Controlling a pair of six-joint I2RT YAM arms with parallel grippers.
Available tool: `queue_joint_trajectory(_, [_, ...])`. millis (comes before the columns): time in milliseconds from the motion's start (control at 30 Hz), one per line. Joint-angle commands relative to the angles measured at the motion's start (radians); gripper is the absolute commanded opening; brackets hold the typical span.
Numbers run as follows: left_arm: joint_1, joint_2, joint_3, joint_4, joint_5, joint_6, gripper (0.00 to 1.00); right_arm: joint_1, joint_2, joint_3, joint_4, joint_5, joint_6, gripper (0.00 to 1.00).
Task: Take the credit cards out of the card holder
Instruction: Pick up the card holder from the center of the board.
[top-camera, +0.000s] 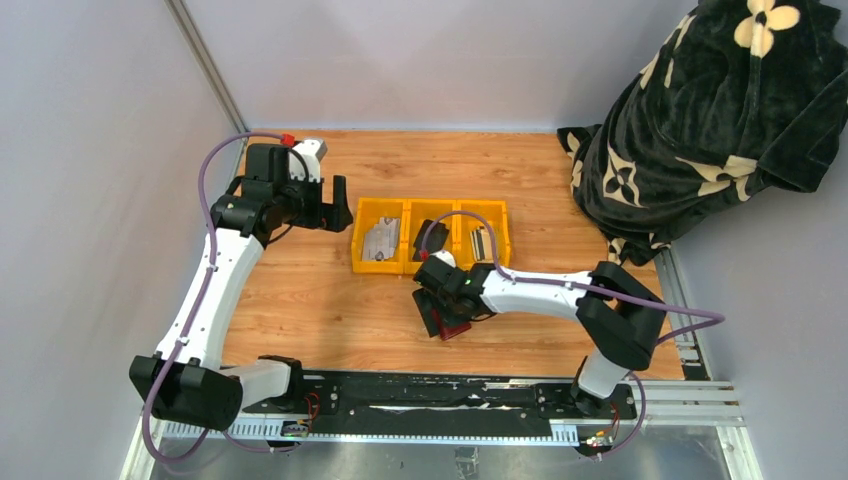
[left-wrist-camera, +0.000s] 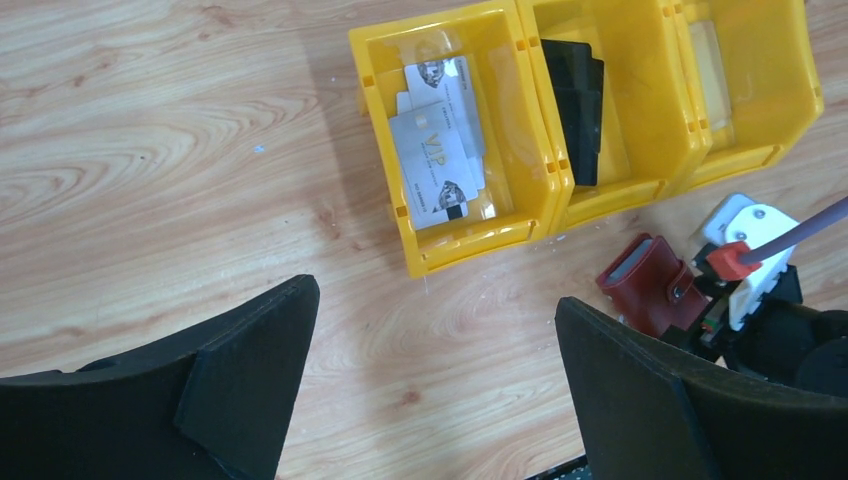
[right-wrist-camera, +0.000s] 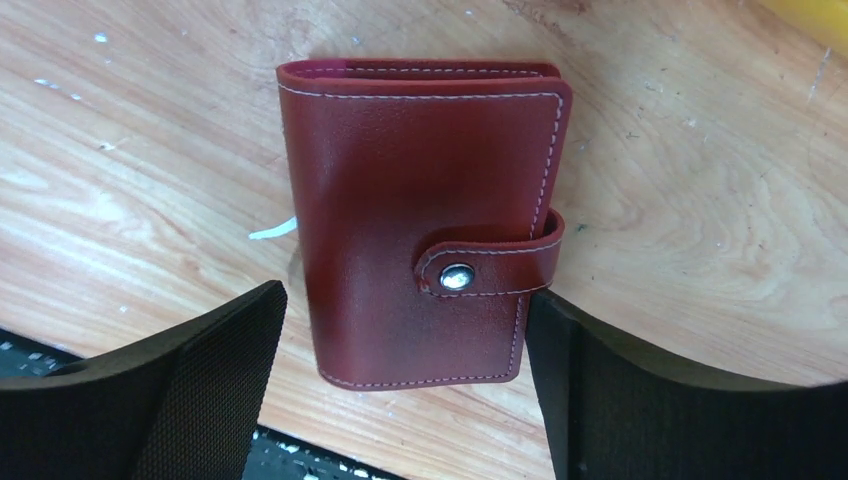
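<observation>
The card holder (right-wrist-camera: 425, 220) lies snapped shut on the counter (right-wrist-camera: 680, 180) between the spread fingers of the right end effector (right-wrist-camera: 405, 330) — straddled, released, not gripped. The credit cards (left-wrist-camera: 440, 150) sit sorted across the 3 compartments of the yellow tray (left-wrist-camera: 470, 245), so the left end effector (left-wrist-camera: 435, 330) hangs wide, empty.

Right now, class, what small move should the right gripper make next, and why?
Probably close the right gripper on the wallet. Its jaws stand open, the wallet lies snapped shut on the table between them, and cards already lie in the yellow tray. Whether any card remains inside the wallet cannot be seen.
</observation>
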Motion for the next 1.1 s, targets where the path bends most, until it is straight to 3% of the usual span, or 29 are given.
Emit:
queue_joint_trajectory(0, [0.004, -0.015, 0.032, -0.021, 0.018, -0.002, 1.0, 0.033, 0.064, 0.041, -0.058, 0.099, 0.017, 0.91])
queue_joint_trajectory(367, [0.004, -0.01, 0.052, -0.035, 0.026, 0.015, 1.0, 0.061, 0.122, 0.012, -0.075, 0.172, 0.068, 0.92])
queue_joint_trajectory(500, [0.004, -0.009, 0.053, -0.043, 0.068, 0.0, 1.0, 0.067, 0.052, -0.016, -0.061, 0.193, 0.076, 0.65])
queue_joint_trajectory(567, [0.004, -0.018, 0.038, -0.045, 0.102, -0.009, 1.0, 0.076, -0.009, -0.035, -0.037, 0.203, 0.075, 0.6])
queue_joint_trajectory(833, [0.003, -0.089, -0.072, -0.048, 0.207, -0.016, 1.0, 0.096, -0.157, -0.042, 0.009, 0.229, 0.062, 0.61])
queue_joint_trajectory(1067, [-0.025, -0.109, -0.118, -0.044, 0.373, -0.081, 1.0, 0.126, -0.277, 0.053, 0.033, 0.244, 0.02, 0.62])
